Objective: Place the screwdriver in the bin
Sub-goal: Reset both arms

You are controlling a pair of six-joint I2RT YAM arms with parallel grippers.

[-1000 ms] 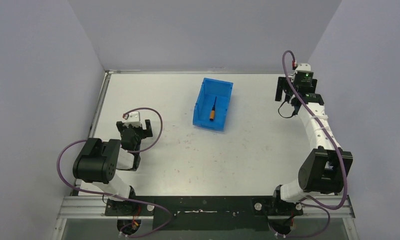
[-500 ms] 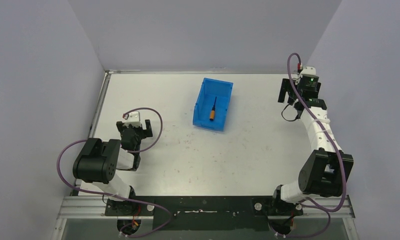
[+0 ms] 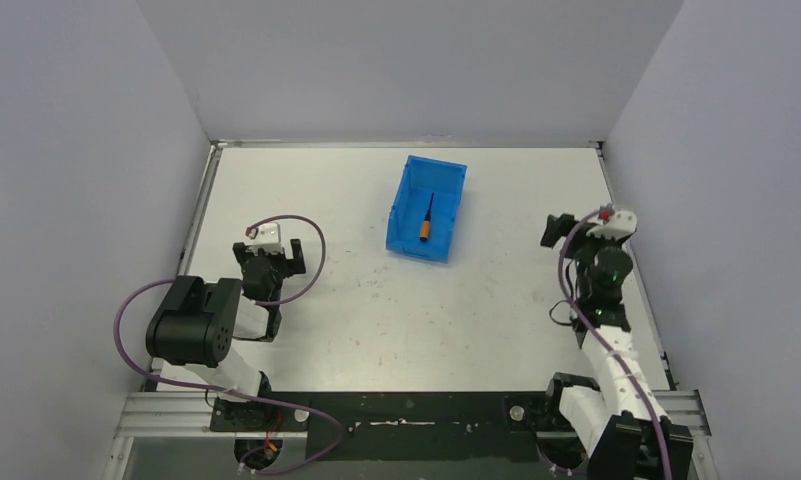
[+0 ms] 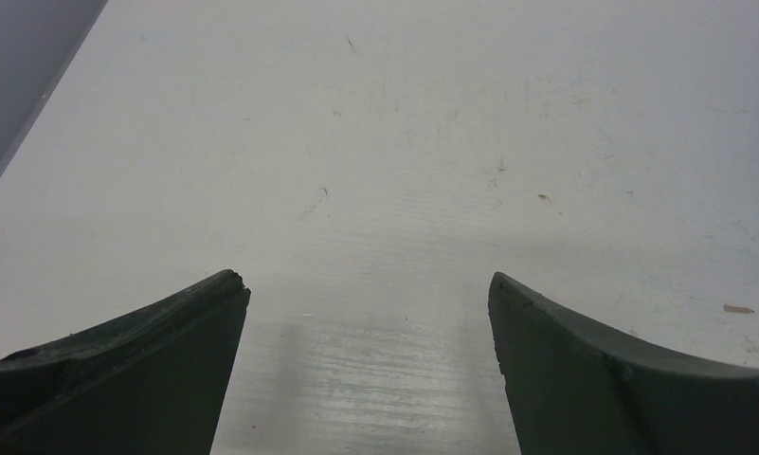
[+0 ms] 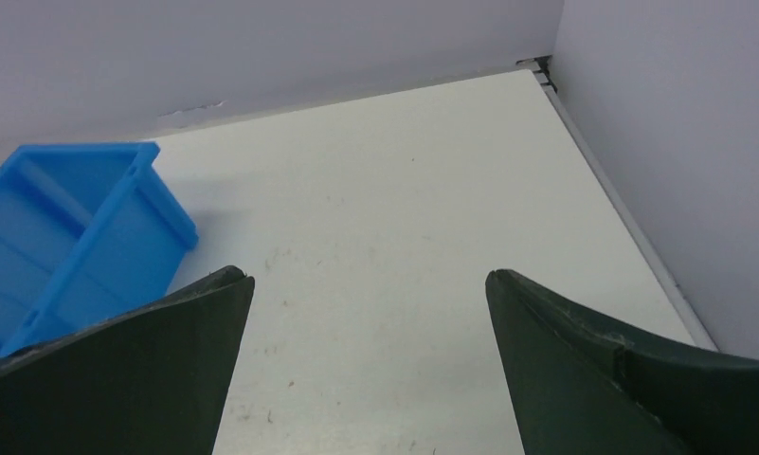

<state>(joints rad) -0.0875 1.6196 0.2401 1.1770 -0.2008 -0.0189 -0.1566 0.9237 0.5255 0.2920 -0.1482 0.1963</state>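
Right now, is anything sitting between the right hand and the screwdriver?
Only a wall of the bin: the screwdriver already lies inside it. Nothing else shows on the table between the bin and the open right hand.

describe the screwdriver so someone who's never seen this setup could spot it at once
On the white table, find the blue bin toward the far middle. The screwdriver lies inside it: short orange handle, thin black shaft, and the only thing in the bin.
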